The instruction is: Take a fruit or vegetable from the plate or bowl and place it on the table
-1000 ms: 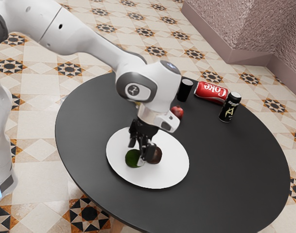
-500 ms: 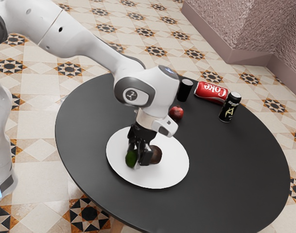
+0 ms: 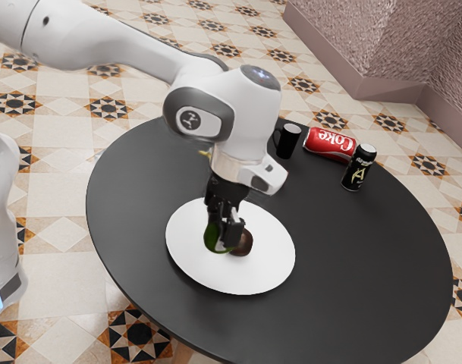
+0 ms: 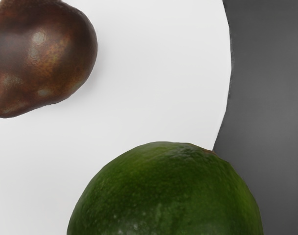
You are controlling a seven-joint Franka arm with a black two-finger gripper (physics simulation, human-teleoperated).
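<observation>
We are reading "Coke" in white letters on the red can (image 3: 331, 144), which is lying on its side on the table (image 3: 352, 258). On the black can (image 3: 357, 170), standing upright beside it, we are seeing a large pale-yellow sign resembling an "A", and above that, small white lettering is running, too tiny for us to read. The arm (image 3: 249, 114) is bearing a small emblem on its rounded joint; we are finding no readable word there.

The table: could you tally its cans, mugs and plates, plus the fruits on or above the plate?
Cans: 2 (red Coke can, black can)
Mugs: 1 (black mug)
Plates: 1 (white plate)
Fruits: 2 (green fruit, brown fruit)
Total: 6
</observation>
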